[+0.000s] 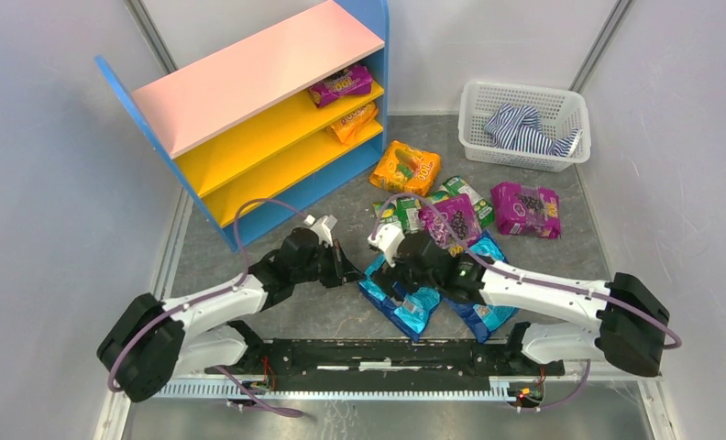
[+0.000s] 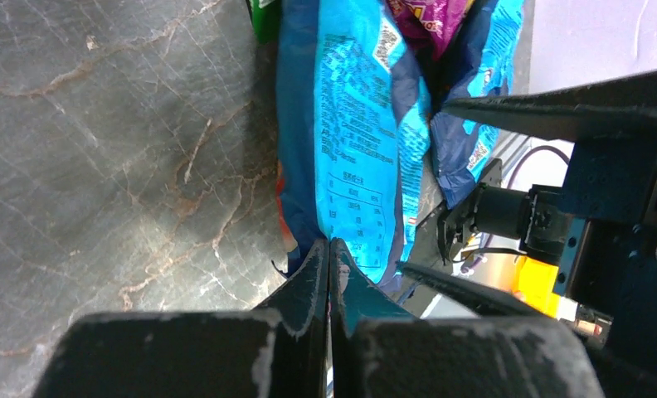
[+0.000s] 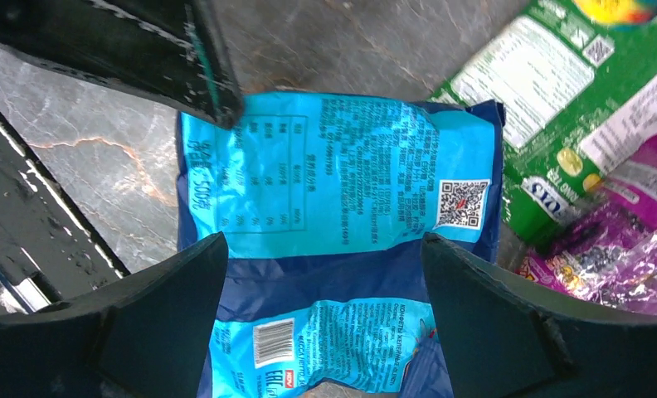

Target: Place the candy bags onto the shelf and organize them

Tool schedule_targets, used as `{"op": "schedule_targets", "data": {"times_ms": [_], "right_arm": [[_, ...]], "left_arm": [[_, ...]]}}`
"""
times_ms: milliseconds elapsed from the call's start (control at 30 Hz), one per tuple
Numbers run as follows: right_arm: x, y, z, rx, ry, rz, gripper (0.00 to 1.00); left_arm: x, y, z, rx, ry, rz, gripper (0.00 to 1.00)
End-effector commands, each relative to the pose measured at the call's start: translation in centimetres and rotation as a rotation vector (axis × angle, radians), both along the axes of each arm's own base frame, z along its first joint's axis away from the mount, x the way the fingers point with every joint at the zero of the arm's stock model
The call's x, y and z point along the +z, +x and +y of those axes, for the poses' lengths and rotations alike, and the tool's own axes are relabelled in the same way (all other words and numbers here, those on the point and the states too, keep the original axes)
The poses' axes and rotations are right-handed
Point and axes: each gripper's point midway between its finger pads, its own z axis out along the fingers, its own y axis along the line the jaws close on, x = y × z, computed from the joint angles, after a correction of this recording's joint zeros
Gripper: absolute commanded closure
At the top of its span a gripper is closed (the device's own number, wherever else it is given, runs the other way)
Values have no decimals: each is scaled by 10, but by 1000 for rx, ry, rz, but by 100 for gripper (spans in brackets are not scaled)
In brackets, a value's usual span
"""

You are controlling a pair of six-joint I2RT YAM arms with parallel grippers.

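Observation:
A blue candy bag point(image 2: 350, 124) lies on the grey table, its printed back up. My left gripper point(image 2: 329, 249) is shut, its tips pinched on that bag's near edge; in the top view the left gripper point(image 1: 350, 268) sits at the left end of the blue bag point(image 1: 403, 307). My right gripper point(image 3: 325, 290) hangs open over the same blue bag point(image 3: 333, 174), one finger on either side, touching nothing. Green point(image 3: 549, 91) and purple point(image 3: 607, 240) bags lie beside it. The shelf point(image 1: 258, 73) stands at the back left with a purple bag point(image 1: 341, 87) and an orange bag point(image 1: 355, 119) inside.
More bags lie loose behind the arms: orange point(image 1: 405, 168), green point(image 1: 465, 194), purple point(image 1: 524, 209) and a second blue one point(image 1: 483, 316). A white mesh basket point(image 1: 488, 151) holding a striped cloth point(image 1: 524, 128) stands at the back right. Both grippers work close together.

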Motion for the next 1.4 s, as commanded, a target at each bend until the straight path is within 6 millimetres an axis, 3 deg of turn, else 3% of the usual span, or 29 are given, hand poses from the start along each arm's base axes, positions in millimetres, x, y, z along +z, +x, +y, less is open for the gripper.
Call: {"op": "schedule_targets", "data": {"times_ms": [0, 300, 467, 633, 767, 1100, 1267, 1367], "right_arm": [[27, 8, 16, -97, -41, -155, 6], [40, -42, 45, -136, -6, -282, 5], [20, -54, 43, -127, -81, -329, 5], [1, -50, 27, -211, -205, -457, 8], [2, -42, 18, -311, -223, -527, 11], [14, -30, 31, -371, -122, -608, 14], [10, -25, 20, -435, -117, -616, 32], [8, -26, 18, -417, -126, -612, 34]], "left_arm": [[31, -4, 3, -5, -45, -30, 98], [67, -5, -2, 3, -136, -44, 98], [85, -7, -5, -8, -181, -59, 98], [103, -10, -5, -15, -222, -80, 98], [111, -11, -6, -19, -244, -85, 98], [114, -16, -6, -34, -261, -84, 98], [119, -17, -3, -29, -265, -98, 98], [114, -16, 1, -15, -230, -101, 98]]}}
